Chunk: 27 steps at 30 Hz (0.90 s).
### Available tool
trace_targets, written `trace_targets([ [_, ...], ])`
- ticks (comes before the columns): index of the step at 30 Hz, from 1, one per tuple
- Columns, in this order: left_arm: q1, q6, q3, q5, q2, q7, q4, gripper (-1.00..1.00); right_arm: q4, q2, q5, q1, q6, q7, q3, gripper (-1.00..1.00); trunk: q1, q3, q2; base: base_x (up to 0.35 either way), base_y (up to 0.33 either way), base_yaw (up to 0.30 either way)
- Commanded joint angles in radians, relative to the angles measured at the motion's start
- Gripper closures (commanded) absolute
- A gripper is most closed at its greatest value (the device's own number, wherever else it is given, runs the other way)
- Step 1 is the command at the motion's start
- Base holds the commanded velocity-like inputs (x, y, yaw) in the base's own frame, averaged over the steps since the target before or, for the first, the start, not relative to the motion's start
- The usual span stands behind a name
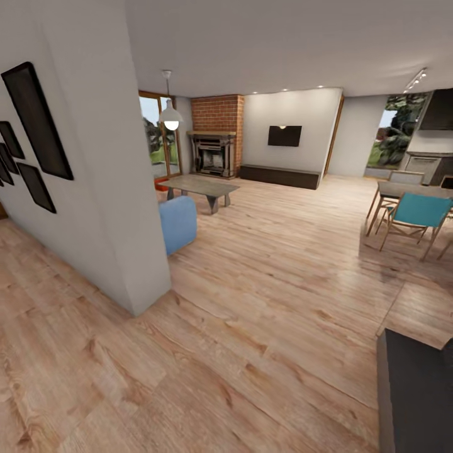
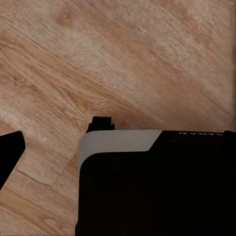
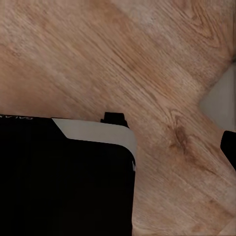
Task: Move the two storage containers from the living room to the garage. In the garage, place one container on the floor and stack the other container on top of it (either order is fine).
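I face the living room across light wood planks (image 1: 264,327). A small orange-red patch (image 1: 160,184) lies on the floor by the window beyond the coffee table; it may be one of the storage containers, but it is too small to tell. In the left wrist view a dark finger (image 2: 10,153) juts in at the frame's edge above the planks, beside my own black and grey base (image 2: 147,191). The right wrist view has a dark finger tip (image 3: 229,147) at its edge and the same base (image 3: 64,182). Nothing is seen in either gripper.
A white wall corner (image 1: 126,251) with dark picture frames stands close on the left. Past it are a blue sofa end (image 1: 178,223), a coffee table (image 1: 200,186) and a brick fireplace (image 1: 214,151). A dining table with a teal chair (image 1: 418,214) is right; dark stair steps sit lower right.
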Motion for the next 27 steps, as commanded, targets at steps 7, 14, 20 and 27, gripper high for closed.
trace_targets([
  [7,-0.001,0.002,-0.001,0.005,0.0,0.0,0.0,-1.0,0.003,0.001,-0.009,-0.001,-0.005,-0.001,0.009,-1.0,0.001,-0.001,-0.001,0.322,0.0,-0.247],
  [14,0.0,0.002,0.0,0.005,0.0,0.001,0.0,-1.0,0.003,0.001,-0.009,-0.001,-0.006,-0.001,0.009,-1.0,0.001,-0.001,-0.001,0.322,0.0,-0.247],
  [20,-0.001,0.002,-0.001,0.005,0.0,0.001,0.0,-1.0,0.003,0.001,-0.009,-0.001,-0.005,-0.001,0.009,-1.0,0.001,-0.001,-0.001,0.322,0.0,-0.247],
  [27,0.0,0.002,0.0,0.005,0.0,0.001,0.0,-1.0,0.003,0.001,-0.009,-0.001,-0.005,-0.001,0.009,-1.0,0.001,-0.001,-0.001,0.322,0.0,-0.12],
])
